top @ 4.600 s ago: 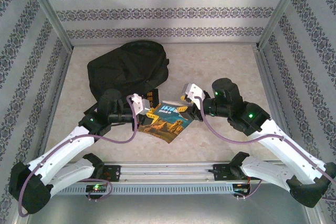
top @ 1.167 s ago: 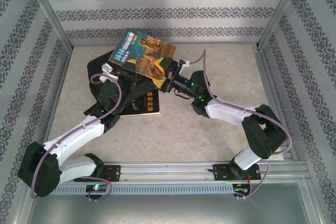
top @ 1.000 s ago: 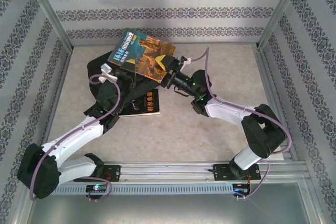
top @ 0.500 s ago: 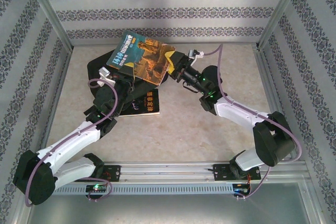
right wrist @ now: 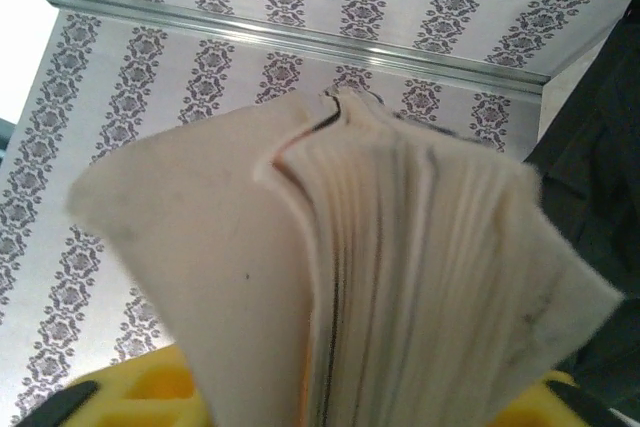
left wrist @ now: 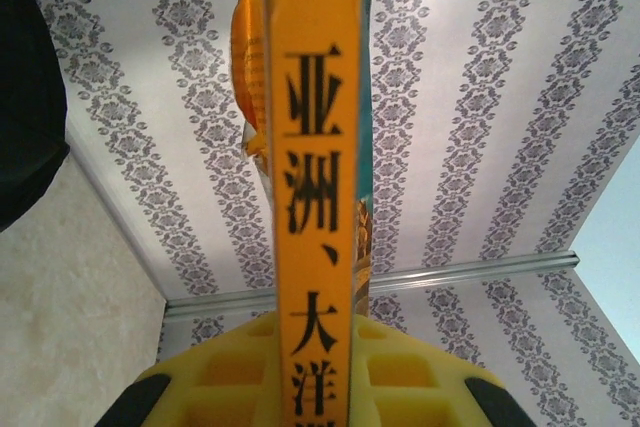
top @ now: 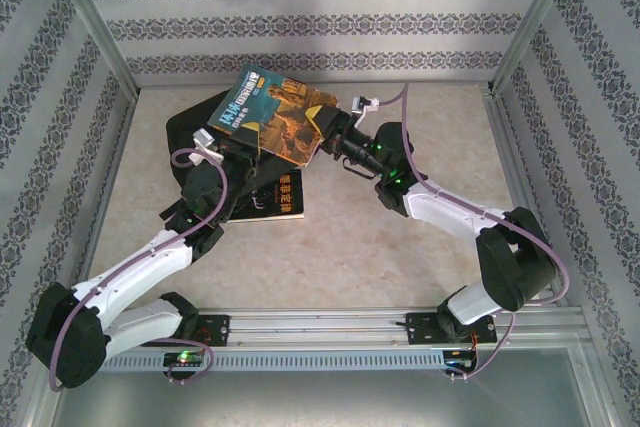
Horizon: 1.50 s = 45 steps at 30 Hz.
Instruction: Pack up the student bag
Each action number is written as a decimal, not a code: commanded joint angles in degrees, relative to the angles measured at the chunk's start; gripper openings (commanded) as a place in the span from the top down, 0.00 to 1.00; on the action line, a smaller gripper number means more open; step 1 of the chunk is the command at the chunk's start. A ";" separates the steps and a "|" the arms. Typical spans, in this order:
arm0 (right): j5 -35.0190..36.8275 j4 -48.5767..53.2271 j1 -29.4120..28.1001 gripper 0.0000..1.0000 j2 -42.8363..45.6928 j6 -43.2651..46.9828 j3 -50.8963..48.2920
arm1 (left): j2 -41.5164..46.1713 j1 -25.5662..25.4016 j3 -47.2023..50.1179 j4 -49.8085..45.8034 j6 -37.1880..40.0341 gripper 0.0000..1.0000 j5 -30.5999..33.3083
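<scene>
A book [top: 272,115] with a teal and orange cover hangs tilted in the air over the student bag [top: 183,139], a black backpack on the table's far left. My left gripper [top: 220,137] is shut on the book's left, spine edge. In the left wrist view the yellow spine [left wrist: 315,177] stands between the yellow pads [left wrist: 420,367] of the left gripper [left wrist: 318,392]. My right gripper [top: 326,133] is closing on the right edge. There the fanned white pages [right wrist: 400,277] sit in my right gripper [right wrist: 330,407].
A second book [top: 281,195] with a black cover lies at the bag's near edge, under the raised book. Patterned walls and metal rails enclose the table. Bare beige tabletop [top: 400,257] lies in the middle and on the right. Black bag fabric [right wrist: 600,157] shows beside the pages.
The right gripper's jaws have narrowed onto the book's page edge. The book has shifted to the left and farther back, and the right arm's elbow has swung outward. The left grip is unchanged.
</scene>
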<state>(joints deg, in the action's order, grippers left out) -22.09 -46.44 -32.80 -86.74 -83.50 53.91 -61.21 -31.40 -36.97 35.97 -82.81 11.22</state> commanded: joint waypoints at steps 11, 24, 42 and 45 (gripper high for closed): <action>8.04 38.35 7.15 1.00 19.65 25.84 0.55 | -3.19 4.53 -15.37 -35.97 23.75 0.50 -6.92; 13.97 59.89 14.56 1.00 35.68 40.63 -4.46 | -40.07 7.90 -54.42 -58.73 59.45 0.32 -18.53; 11.65 64.29 16.74 1.00 41.74 42.99 -8.98 | -66.51 8.27 -79.23 -66.67 67.88 0.58 -15.87; 11.11 63.76 16.72 1.00 41.48 42.42 -9.27 | -67.02 8.68 -79.13 -65.62 67.19 0.69 -15.65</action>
<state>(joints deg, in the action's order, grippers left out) -9.52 21.15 -16.60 -45.82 -40.56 44.47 -127.42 -23.49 -114.04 -30.02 -15.22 -5.34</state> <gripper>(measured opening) 0.135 0.329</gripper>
